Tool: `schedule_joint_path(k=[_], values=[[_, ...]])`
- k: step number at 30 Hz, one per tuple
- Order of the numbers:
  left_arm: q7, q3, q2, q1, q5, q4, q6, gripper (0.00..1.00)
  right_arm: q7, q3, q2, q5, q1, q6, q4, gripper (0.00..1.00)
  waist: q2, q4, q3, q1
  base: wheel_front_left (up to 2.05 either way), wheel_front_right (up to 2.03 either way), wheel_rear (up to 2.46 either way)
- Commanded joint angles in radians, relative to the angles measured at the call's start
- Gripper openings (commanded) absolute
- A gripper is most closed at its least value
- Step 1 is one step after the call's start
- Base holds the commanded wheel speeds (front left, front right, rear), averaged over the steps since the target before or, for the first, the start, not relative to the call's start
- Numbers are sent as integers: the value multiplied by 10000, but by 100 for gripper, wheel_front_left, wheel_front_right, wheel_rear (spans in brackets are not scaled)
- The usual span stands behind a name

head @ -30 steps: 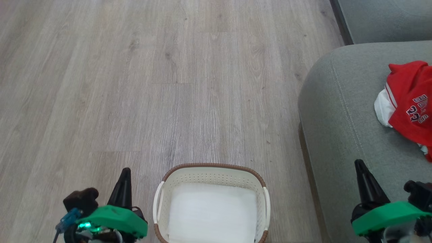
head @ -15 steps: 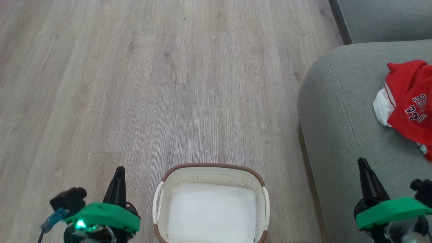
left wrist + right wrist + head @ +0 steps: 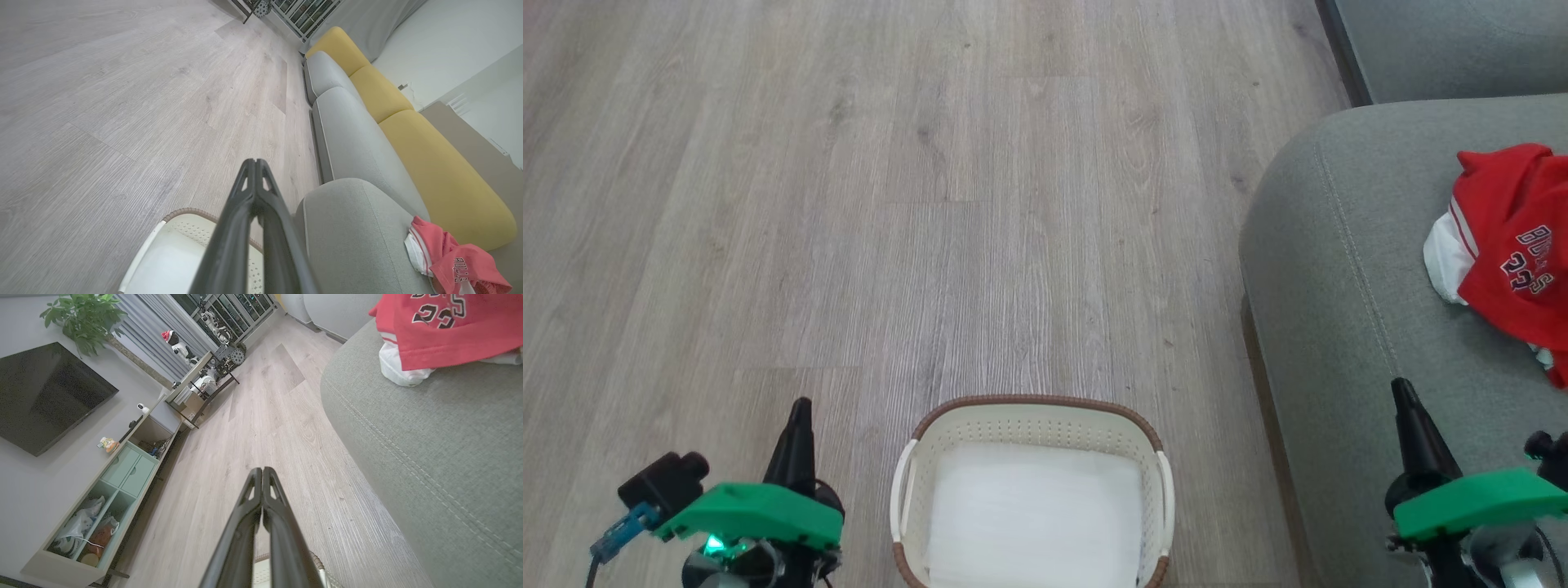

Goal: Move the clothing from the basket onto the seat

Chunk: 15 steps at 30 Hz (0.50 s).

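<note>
Head view: the red clothing [image 3: 1515, 261] on the seat [image 3: 1339, 286] looks soft and light; pinch a bunched fold. Your left gripper [image 3: 800, 406] and right gripper [image 3: 1401, 385] are closed, empty.

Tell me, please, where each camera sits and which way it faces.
Head view: on the head, looking down at the floor, basket and seat; left gripper and right gripper show at the bottom corners.
Left wrist view: on the left wrist, looking along its shut fingers over the basket and along the seat.
Right wrist view: on the right wrist, looking along its shut fingers across the floor toward a TV.
Shared: all three show the clothing on the seat.
</note>
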Motion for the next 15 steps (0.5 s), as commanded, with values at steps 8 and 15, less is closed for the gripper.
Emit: schedule_joint_path(k=[8,15], values=[[273,441,10,-555,-1068,-363,-192,0,276,-159,101,950,-673,0,-200,0,0,-24,4,0,0,0,0],[474,612,9,-595,-1854,-381,-265,0,476,-266,225,1623,-768,0,-135,0,0,-45,7,0,0,0,0]])
